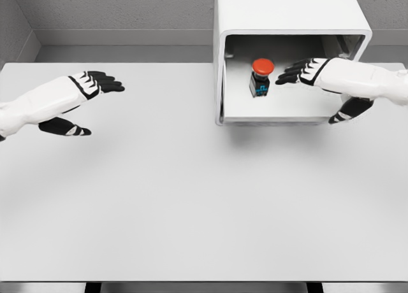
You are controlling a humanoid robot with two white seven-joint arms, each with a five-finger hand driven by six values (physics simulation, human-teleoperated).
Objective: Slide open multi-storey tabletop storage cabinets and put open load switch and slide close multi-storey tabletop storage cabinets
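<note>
A white storage cabinet stands at the back of the table, right of centre, with its front compartment open. Inside the compartment a load switch stands upright: dark body, red round cap. My right hand reaches into the compartment from the right, fingers spread, their black tips a short way right of the switch and not touching it. Its thumb hangs at the compartment's front right corner. My left hand hovers open over the table's left side, far from the cabinet.
The white table spreads wide in front of the cabinet. Grey walls rise behind it. The table's front edge runs along the bottom of the view.
</note>
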